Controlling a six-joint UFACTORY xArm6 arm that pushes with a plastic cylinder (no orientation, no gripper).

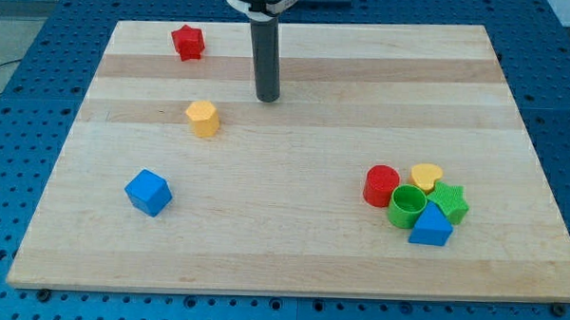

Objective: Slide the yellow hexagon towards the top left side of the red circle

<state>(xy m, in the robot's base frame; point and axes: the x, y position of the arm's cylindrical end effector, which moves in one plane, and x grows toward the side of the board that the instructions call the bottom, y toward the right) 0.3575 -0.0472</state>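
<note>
The yellow hexagon (203,118) lies left of the board's middle. The red circle (381,185) stands at the lower right, at the left edge of a cluster of blocks. My tip (267,99) rests on the board up and to the right of the yellow hexagon, about a block's width clear of it and far to the upper left of the red circle.
A yellow heart (426,175), a green star (449,201), a green ring (407,206) and a blue triangle (431,226) crowd the red circle's right side. A red star (187,43) sits at the top left. A blue cube (148,191) sits at the lower left. The wooden board (291,255) lies on a blue pegboard.
</note>
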